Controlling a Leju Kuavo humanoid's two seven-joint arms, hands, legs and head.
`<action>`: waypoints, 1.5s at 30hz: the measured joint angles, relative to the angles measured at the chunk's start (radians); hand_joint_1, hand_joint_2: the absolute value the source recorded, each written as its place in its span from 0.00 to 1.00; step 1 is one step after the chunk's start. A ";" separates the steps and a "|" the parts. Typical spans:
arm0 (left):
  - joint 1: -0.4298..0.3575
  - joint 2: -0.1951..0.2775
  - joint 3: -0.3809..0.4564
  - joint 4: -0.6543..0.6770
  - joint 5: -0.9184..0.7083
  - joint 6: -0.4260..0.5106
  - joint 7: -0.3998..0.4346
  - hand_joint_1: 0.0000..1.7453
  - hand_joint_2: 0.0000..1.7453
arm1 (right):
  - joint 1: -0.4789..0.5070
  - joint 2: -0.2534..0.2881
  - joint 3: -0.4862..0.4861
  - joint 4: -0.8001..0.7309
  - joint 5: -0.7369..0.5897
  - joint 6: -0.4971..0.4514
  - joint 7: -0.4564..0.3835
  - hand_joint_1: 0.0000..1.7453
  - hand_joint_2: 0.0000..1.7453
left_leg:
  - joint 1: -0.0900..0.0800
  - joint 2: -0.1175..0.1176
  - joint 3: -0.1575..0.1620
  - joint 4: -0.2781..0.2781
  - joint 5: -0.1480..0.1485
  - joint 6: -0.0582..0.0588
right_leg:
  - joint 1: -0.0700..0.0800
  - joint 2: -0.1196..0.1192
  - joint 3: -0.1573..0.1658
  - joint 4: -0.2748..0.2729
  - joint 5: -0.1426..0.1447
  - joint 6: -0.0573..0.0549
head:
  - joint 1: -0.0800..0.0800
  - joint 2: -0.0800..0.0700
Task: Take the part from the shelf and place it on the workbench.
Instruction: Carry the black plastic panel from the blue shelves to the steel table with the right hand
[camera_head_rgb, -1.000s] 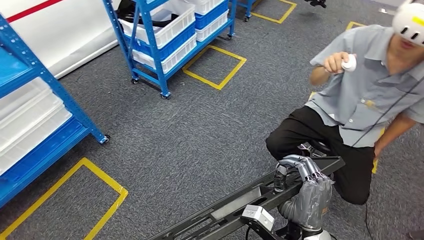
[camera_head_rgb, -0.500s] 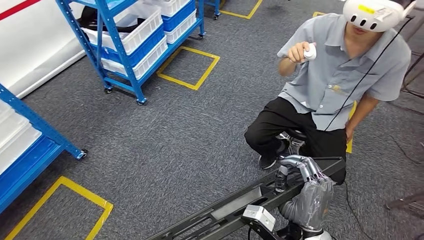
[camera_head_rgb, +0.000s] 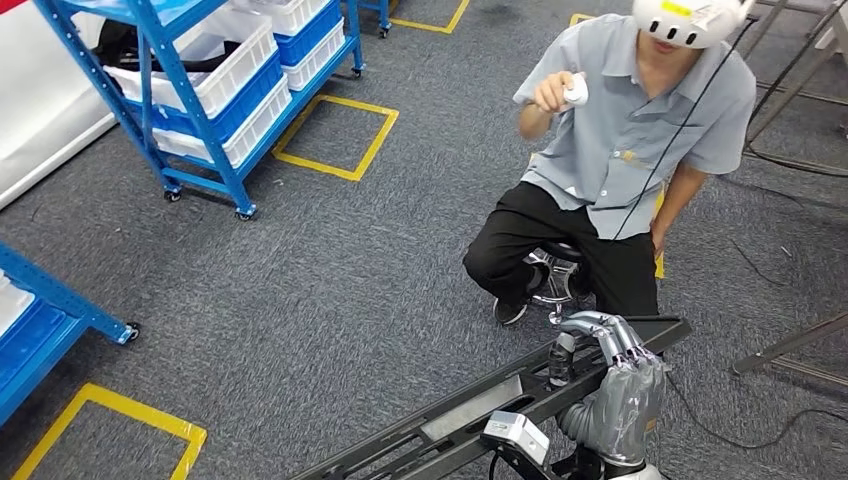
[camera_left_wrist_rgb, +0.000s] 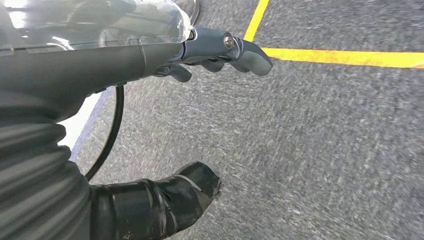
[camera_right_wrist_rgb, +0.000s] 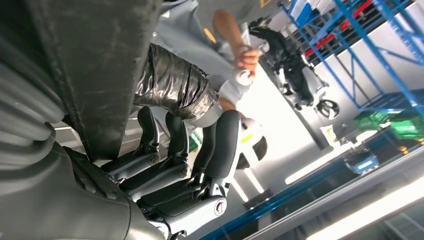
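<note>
Head view: the right hand (camera_head_rgb: 610, 385) sits low at the near right, its fingers curled over the top edge of the part (camera_head_rgb: 470, 410), a long black bar that runs from near centre up toward the right. The part is off the shelf and carried well above the grey carpet (camera_head_rgb: 330, 300). A person (camera_head_rgb: 620, 170) sits on a stool just beyond the far end of the part, one hand raised with a white controller (camera_head_rgb: 576, 90). A blue shelf (camera_head_rgb: 215, 80) with white bins stands far left, another blue rack (camera_head_rgb: 40, 310) at the near left. Yellow tape (camera_head_rgb: 335, 135) marks squares on the floor. The workbench cannot be picked out here.

Left wrist view: the left hand (camera_left_wrist_rgb: 200, 115) hangs over carpet and a yellow line (camera_left_wrist_rgb: 345, 57). Its fingers are spread and hold nothing; the thumb is wrapped in black tape.

Right wrist view: the dark fingers (camera_right_wrist_rgb: 175, 150) wrap round the part's edge (camera_right_wrist_rgb: 95, 65), thumb taped and pressed on the other side. The grip looks firm, though it sits near one end of the bar.

My judgement is that this is the carry step. To do it well, keep the bar level, since the long free end will swing on any turn. Give the seated person a wide berth, and do not loosen the fingers until the part rests on the workbench.
</note>
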 joint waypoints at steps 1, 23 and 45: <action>0.000 -0.001 0.001 0.000 0.000 0.000 0.000 0.00 1.00 | 0.000 0.000 0.000 0.000 0.000 0.000 0.000 1.00 1.00 | -0.001 0.008 0.001 -0.001 -0.001 -0.004 | 0.005 -0.006 0.004 -0.013 -0.003 -0.004 | 0.000 0.000; -0.004 -0.004 0.010 0.000 0.001 0.003 0.004 0.00 1.00 | 0.007 0.003 -0.001 -0.004 -0.005 0.000 0.002 1.00 1.00 | 0.007 -0.058 -0.025 0.006 0.021 0.010 | -0.013 0.078 -0.084 0.169 -0.098 0.019 | -0.001 0.000; -0.001 -0.003 0.010 0.000 0.000 0.002 0.005 0.00 1.00 | 0.015 0.003 -0.006 -0.010 -0.005 -0.001 0.002 1.00 1.00 | 0.017 -0.090 -0.053 0.062 0.012 -0.037 | -0.010 0.123 0.013 -0.014 -0.004 -0.020 | -0.006 0.000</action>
